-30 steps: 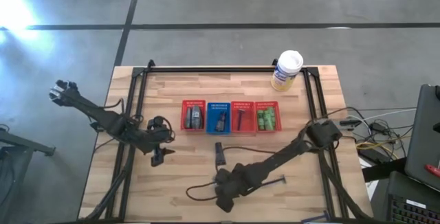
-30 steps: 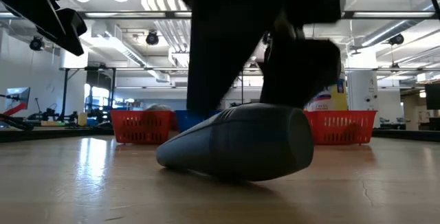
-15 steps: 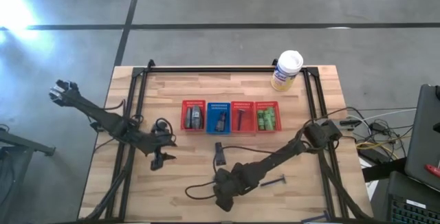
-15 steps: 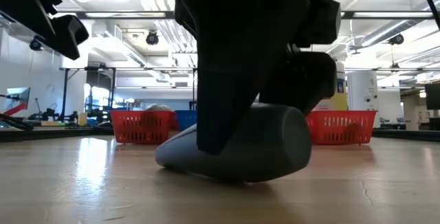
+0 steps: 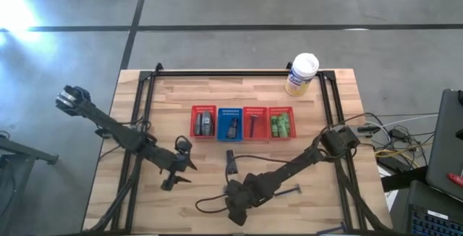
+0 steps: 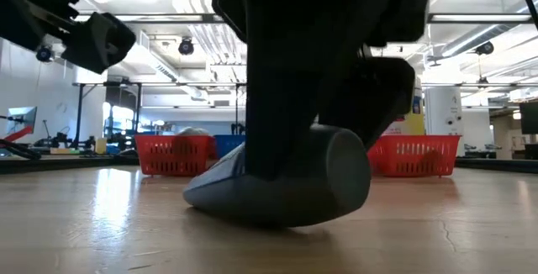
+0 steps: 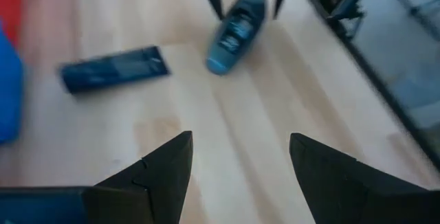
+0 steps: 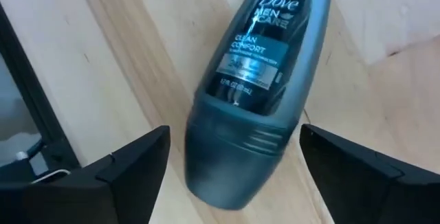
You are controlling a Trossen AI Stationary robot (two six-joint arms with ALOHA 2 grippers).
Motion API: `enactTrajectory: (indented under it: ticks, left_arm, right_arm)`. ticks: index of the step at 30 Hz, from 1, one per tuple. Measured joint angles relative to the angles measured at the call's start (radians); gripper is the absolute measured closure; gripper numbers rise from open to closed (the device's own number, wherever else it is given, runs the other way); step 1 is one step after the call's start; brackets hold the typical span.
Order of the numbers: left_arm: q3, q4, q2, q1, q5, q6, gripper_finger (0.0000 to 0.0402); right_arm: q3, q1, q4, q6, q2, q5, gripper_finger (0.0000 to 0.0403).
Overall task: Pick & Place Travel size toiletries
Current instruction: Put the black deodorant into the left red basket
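Observation:
A grey rounded deodorant tube [image 8: 258, 80] lies on its side on the wood table near the front middle. My right gripper [image 8: 235, 133] is open over it, one finger on each side of its wide end. In the high view the right gripper [image 5: 235, 201] hides the tube. The tube also shows in the low view [image 6: 286, 194] and the left wrist view [image 7: 235, 31]. A dark flat tube [image 5: 231, 160] lies just beyond it. A thin razor [image 5: 289, 190] lies to the right. My left gripper [image 5: 179, 174] is open and empty above the table, left of them. My right gripper comes at the grey tube from above, its open fingers [image 8: 130, 176] standing on either side of the tube's wide end [image 8: 227, 176]. The tube lies flat on the table. I cannot tell whether the fingers touch it.
Four small mesh baskets, red [image 5: 203, 122], blue [image 5: 230, 122], red [image 5: 255, 122] and red [image 5: 281, 122], stand in a row at mid-table with toiletries inside. A white-capped yellowish canister [image 5: 302, 73] stands at the far right. A dark cable [image 5: 210, 201] loops by the right gripper.
My left gripper has moved toward the table's near edge and to the right, closer to the tubes. My right gripper has come down around the grey tube, which has turned a little on the table.

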Motion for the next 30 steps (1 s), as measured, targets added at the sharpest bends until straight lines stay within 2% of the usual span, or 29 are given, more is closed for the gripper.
enactTrajectory:
  ticks: [3, 9, 15, 23, 30]
  left_arm:
    - [0.011, -0.001, 0.008, -0.002, 0.064, -0.05, 0.0154]
    - [0.012, -0.029, -0.007, -0.017, 0.076, -0.061, 0.0154]
    - [0.012, -0.028, -0.015, -0.038, 0.076, -0.062, 0.0154]
    - [0.012, -0.029, -0.015, -0.048, 0.076, -0.1, 0.0154]
    - [0.012, -0.03, -0.015, -0.051, 0.076, -0.108, 0.0154]
  right_arm:
    - [-0.014, -0.006, 0.03, 0.005, 0.002, 0.001, 0.0101]
    - [-0.033, -0.008, 0.029, 0.012, 0.002, 0.038, 0.0109]
    - [-0.054, -0.013, 0.054, 0.021, 0.002, 0.1, 0.0093]
    - [-0.065, -0.056, 0.087, 0.019, 0.002, 0.103, 0.0069]
    - [-0.088, -0.071, 0.124, 0.025, -0.001, 0.108, 0.0063]
